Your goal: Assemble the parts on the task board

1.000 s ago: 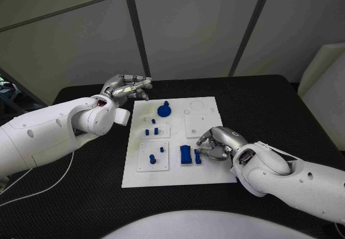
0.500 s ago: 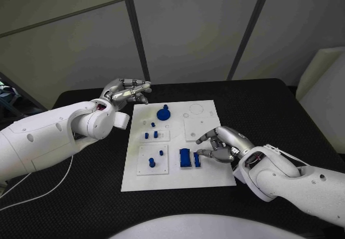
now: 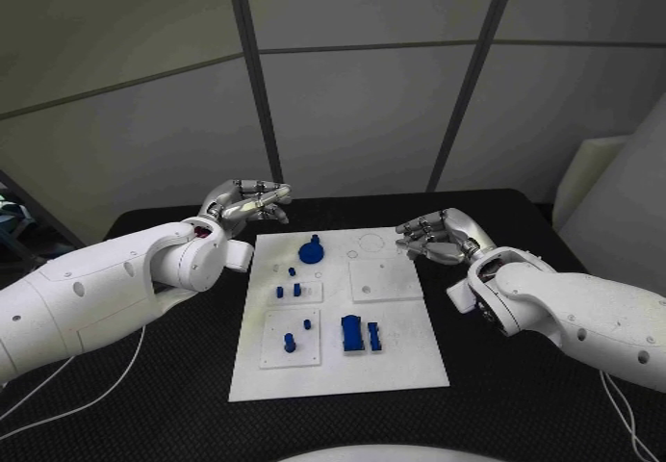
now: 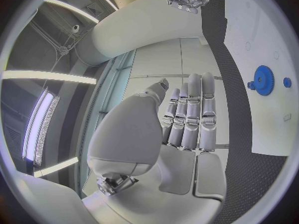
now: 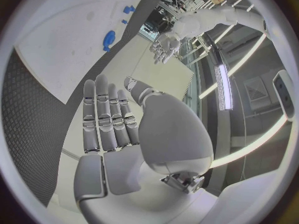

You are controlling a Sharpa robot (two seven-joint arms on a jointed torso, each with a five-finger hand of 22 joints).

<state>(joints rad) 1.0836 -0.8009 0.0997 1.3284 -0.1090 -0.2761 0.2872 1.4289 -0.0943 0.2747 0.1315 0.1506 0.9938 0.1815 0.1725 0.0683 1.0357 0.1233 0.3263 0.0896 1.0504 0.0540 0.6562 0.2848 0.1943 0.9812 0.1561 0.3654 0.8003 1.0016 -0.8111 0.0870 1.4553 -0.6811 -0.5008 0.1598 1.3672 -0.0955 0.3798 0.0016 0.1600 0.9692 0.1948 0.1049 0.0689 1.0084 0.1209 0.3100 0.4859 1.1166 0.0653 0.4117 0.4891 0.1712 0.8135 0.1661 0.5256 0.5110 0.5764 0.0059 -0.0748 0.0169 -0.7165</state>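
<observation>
Head view first, working left to right: my left hand (image 3: 247,200) hangs past the board's (image 3: 402,361) far-left corner, fingers straight and together, holding nothing; the left wrist view confirms a flat bare palm.

On the board I count one blue gear (image 3: 313,250) near the far edge, three small pegs (image 3: 288,288) just nearer than it, two more pegs (image 3: 294,338) in the plate by the near-left corner, and one block (image 3: 354,332) with a thin bar (image 3: 373,334) beside it, about mid-board.

I judge all of them light, rigid plastic, slick and easily flicked away. I'd pinch the gear by its raised hub, the pegs by their sides, the block across its narrow faces.

My right hand (image 3: 437,236) hovers past the far-right corner, fingers straight and together, holding nothing.
</observation>
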